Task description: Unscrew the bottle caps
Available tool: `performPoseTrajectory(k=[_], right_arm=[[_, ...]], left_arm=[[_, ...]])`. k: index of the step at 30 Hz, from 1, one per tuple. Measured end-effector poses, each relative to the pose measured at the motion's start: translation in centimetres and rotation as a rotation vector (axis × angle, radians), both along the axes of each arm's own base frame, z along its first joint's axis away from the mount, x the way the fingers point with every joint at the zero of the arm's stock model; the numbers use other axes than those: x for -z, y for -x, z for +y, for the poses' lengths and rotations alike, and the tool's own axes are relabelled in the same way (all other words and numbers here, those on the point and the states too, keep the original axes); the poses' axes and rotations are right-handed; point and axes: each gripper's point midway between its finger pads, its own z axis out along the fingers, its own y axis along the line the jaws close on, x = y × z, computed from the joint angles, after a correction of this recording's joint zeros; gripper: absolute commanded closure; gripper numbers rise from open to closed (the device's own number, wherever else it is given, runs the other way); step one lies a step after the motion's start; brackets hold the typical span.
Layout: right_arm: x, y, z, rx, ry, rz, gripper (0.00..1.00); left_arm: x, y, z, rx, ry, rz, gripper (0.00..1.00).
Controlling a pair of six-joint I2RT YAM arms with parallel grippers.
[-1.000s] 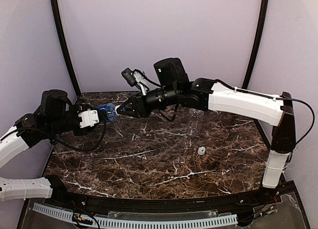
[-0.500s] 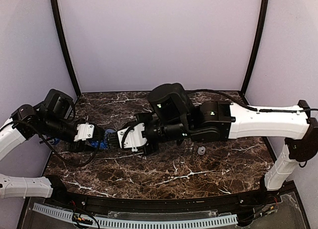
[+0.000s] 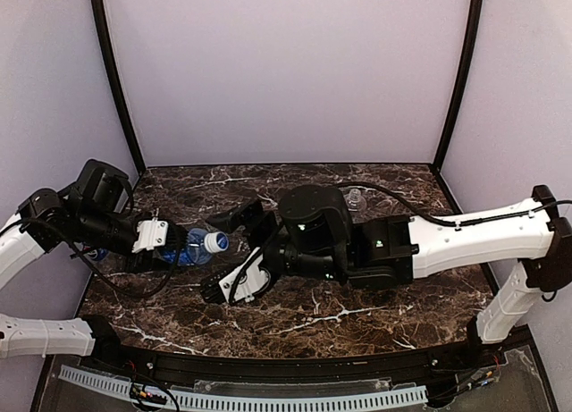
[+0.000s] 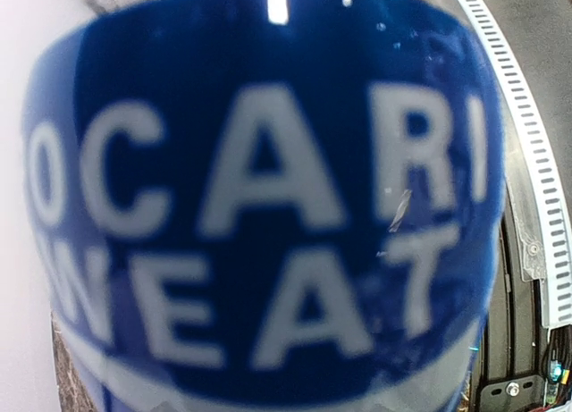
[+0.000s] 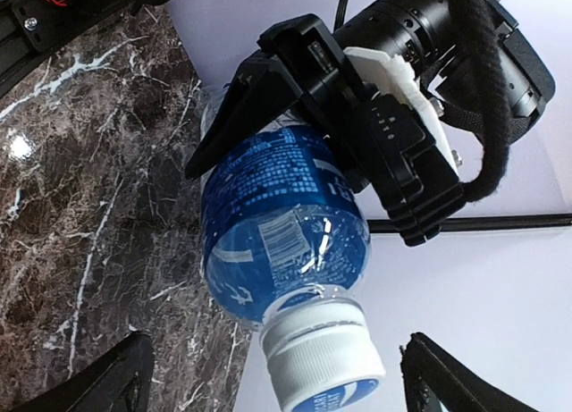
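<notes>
My left gripper point(image 3: 172, 248) is shut on a clear bottle with a blue wrap label point(image 3: 189, 248), held on its side above the table's left part. The label point(image 4: 268, 206) fills the left wrist view and hides the left fingers there. A white bottle cap point(image 3: 215, 242) sits on the neck and points right. In the right wrist view the bottle point(image 5: 281, 233) hangs cap point(image 5: 322, 358) towards the camera, with a black left finger point(image 5: 234, 117) against its side. My right gripper point(image 5: 277, 342) is open, one fingertip on each side of the cap and apart from it.
A small clear bottle point(image 3: 356, 197) stands at the back of the dark marble table point(image 3: 420, 305), behind my right arm. The right forearm point(image 3: 447, 238) lies across the table's middle. Purple walls close in the back and both sides.
My right gripper was shut on the cap and has opened. Both arms came down and towards the front with the bottle. The right arm now covers the loose white cap on the table.
</notes>
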Motion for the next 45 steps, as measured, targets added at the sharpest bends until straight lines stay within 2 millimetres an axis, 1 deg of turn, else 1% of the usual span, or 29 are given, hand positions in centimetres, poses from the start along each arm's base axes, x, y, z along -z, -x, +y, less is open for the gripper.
performPoseTrajectory(k=[2, 3, 5, 7, 8, 9, 11, 12, 14, 16, 17, 18, 20, 22, 24, 27, 28, 29, 31, 34, 35, 37, 39, 43, 45], right_arm=[[-0.7, -0.3, -0.2, 0.026, -0.052, 0.043, 0.01], [-1.5, -0.5, -0.4, 0.039, -0.089, 0.076, 0.01], [-3.5, -0.6, -1.1, 0.055, -0.173, 0.167, 0.01], [-6.3, -0.8, -2.3, 0.057, -0.276, 0.281, 0.01], [-7.8, -0.9, -3.1, 0.049, -0.336, 0.370, 0.01], [-8.8, -1.2, -3.6, 0.045, -0.377, 0.438, 0.01], [-11.0, -2.4, -4.9, 0.037, -0.477, 0.638, 0.02], [-11.6, -3.0, -5.2, 0.039, -0.508, 0.713, 0.03], [-12.5, -5.2, -5.7, 0.074, -0.588, 0.935, 0.07], [-12.3, -7.4, -5.7, 0.131, -0.646, 1.145, 0.06], [-11.8, -8.8, -5.6, 0.170, -0.672, 1.273, 0.06], [-11.3, -9.5, -5.3, 0.197, -0.684, 1.356, 0.06], [-9.5, -11.0, -4.7, 0.263, -0.692, 1.502, 0.07], [-7.2, -11.5, -3.4, 0.317, -0.660, 1.639, 0.11], [-5.3, -11.3, -2.2, 0.350, -0.614, 1.736, 0.14], [-4.0, -10.9, -0.7, 0.376, -0.570, 1.824, 0.19], [-3.9, -10.7, -0.3, 0.371, -0.563, 1.839, 0.29], [-4.2, -10.2, 0.4, 0.359, -0.553, 1.864, 0.34], [-4.7, -9.7, 0.7, 0.343, -0.551, 1.875, 0.47], [-5.1, -9.7, 1.0, 0.342, -0.565, 1.894, 0.68], [-5.0, -9.9, 1.0, 0.346, -0.567, 1.899, 0.69], [-4.6, -10.2, 1.2, 0.356, -0.568, 1.910, 0.69], [-4.1, -10.4, 1.4, 0.368, -0.564, 1.916, 0.67], [-3.8, -10.3, 1.5, 0.379, -0.556, 1.923, 0.64], [-3.6, -10.2, 1.5, 0.385, -0.550, 1.926, 0.59]], left_arm=[[-0.6, -0.5, -0.1, -0.021, 0.019, -0.028, 0.56], [-0.9, -0.9, -0.1, -0.036, 0.028, -0.045, 0.56], [-1.4, -1.9, -0.2, -0.072, 0.045, -0.089, 0.56], [-1.5, -3.2, -0.2, -0.114, 0.049, -0.134, 0.56], [-1.5, -3.8, -0.1, -0.135, 0.049, -0.157, 0.56], [-1.5, -4.2, 0.0, -0.151, 0.047, -0.173, 0.56], [-1.5, -5.6, 0.2, -0.199, 0.040, -0.226, 0.56], [-1.5, -6.3, 0.4, -0.224, 0.036, -0.254, 0.56], [-1.6, -7.4, 0.7, -0.263, 0.030, -0.305, 0.56], [-1.9, -8.6, 1.1, -0.305, 0.022, -0.363, 0.56], [-2.2, -9.1, 1.3, -0.327, 0.017, -0.392, 0.55], [-2.4, -9.5, 1.4, -0.338, 0.020, -0.409, 0.55], [-3.0, -10.1, 1.6, -0.361, 0.019, -0.445, 0.55], [-3.4, -10.5, 1.8, -0.376, 0.021, -0.471, 0.55], [-3.5, -10.7, 1.8, -0.383, 0.020, -0.483, 0.55], [-3.3, -10.8, 1.9, -0.386, 0.014, -0.493, 0.55], [-3.2, -10.8, 1.9, -0.386, 0.012, -0.492, 0.55], [-3.0, -10.8, 2.0, -0.385, 0.005, -0.492, 0.55], [-2.9, -10.8, 2.0, -0.383, 0.001, -0.493, 0.55], [-2.8, -10.7, 2.0, -0.379, 0.000, -0.495, 0.55], [-2.9, -10.7, 2.1, -0.379, 0.003, -0.499, 0.55], [-3.1, -10.6, 2.1, -0.380, 0.005, -0.503, 0.55], [-2.8, -10.5, 2.2, -0.376, -0.004, -0.501, 0.55], [-2.8, -10.6, 2.2, -0.376, -0.004, -0.501, 0.55], [-2.8, -10.6, 2.2, -0.377, -0.002, -0.503, 0.55]])
